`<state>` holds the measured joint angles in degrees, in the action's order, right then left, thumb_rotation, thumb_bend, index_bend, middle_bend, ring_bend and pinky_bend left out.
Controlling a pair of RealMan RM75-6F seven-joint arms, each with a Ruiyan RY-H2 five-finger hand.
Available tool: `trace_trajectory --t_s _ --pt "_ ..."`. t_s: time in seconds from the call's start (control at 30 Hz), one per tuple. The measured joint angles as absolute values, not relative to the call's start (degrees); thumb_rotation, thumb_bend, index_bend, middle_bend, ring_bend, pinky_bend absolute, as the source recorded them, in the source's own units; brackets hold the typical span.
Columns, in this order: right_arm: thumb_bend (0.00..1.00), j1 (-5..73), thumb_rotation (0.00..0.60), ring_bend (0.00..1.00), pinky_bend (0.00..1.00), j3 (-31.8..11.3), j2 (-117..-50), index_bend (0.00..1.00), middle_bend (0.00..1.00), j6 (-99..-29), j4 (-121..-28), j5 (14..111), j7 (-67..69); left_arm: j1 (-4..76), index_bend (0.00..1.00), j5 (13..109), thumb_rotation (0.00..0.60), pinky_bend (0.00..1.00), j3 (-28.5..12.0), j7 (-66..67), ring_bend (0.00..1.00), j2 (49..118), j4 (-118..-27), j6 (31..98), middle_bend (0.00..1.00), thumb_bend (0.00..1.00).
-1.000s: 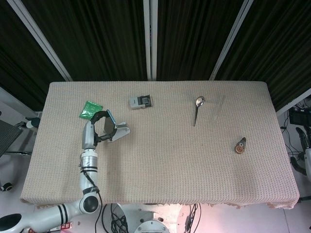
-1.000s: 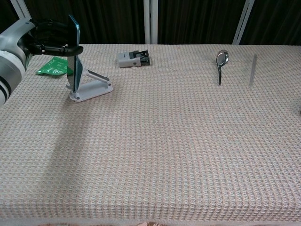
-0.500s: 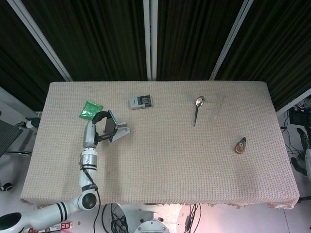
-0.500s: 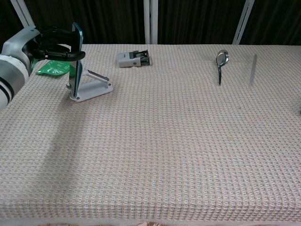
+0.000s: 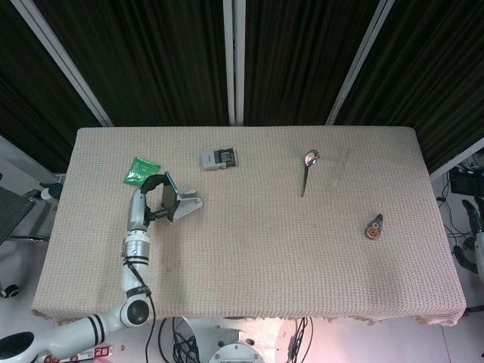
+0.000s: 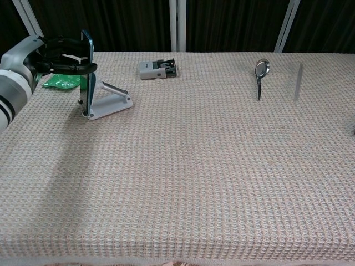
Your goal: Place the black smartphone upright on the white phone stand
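Beige woven cloth covers the table [image 5: 302,257] where we work. Our left hand [image 6: 58,52] has its fingers [image 6: 69,67] wrapped around the black smartphone [image 6: 87,66], gripping it upright, with its lower edge at or in the lip of the white phone stand [image 6: 108,104], just beyond our fingertips. Our right hand is partly in view, off the table to the right. Behind our fingers lies a green packet [image 5: 140,170]. We judge that letting go before the phone is seated could tip it off, or nudge the light stand sideways.

Head view overhead; chest view low, both facing table [image 5: 302,249].
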<state>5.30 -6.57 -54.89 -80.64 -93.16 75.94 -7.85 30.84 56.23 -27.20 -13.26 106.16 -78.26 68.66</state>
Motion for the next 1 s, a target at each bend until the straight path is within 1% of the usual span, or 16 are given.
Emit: trace_trajectory --t_s 1.0 --pt "0.23 5.7 0.600 0.00 0.00 -6.5 -54.3 0.00 0.00 -79.6 -94.2 75.1 -8.9 31.0 0.58 57.5 0.600 0.21 -26.7 -14.9 0.24 106.7 -75.8 68.1 0.67 0.37"
